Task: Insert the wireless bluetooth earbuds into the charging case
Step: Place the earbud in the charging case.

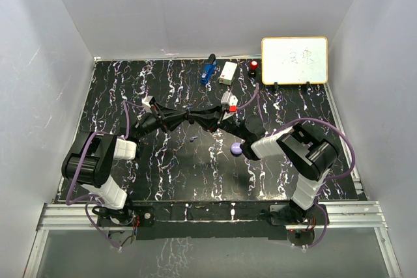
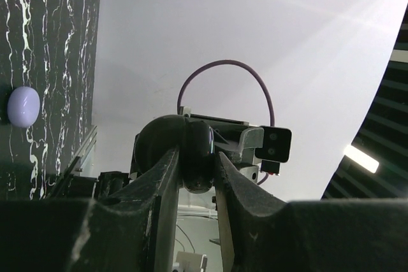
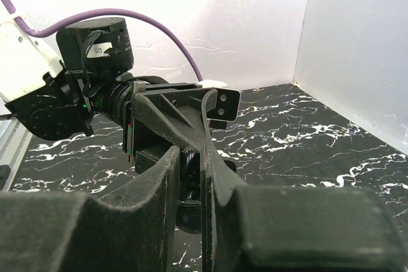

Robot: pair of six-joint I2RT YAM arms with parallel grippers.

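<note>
**Grippers.** The left gripper [image 2: 197,165] is clamped on a black rounded case [image 2: 191,141], which I judge to be a charging case. The right gripper [image 3: 191,157] meets it tip to tip over the middle of the tabletop [image 1: 163,180]. Its fingers are drawn together on something dark, apparently the same case. I cannot tell whether the lid is up or down.

**Task items.** One tiny lavender earbud [image 1: 193,139] lies loose on the tabletop, just on the near-edge side of the meeting grippers. A lavender puck [image 1: 236,149] sits right of the middle, close by the right forearm. No black earbud can be made out.

**Risks.**
- The case shell is smooth and curved. Any opposing pull between the two arms could squeeze it out of one grip and drop it.
- Both grippers are occupied, so neither is free to fetch the earbud. Releasing one side leaves the case on a single narrow pinch, liable to rotate.
- The loose earbud lies close under the arms. A low sweep or a falling case could flick it toward an edge.
- The lavender puck lies near the right arm's path and could be nudged.
</note>
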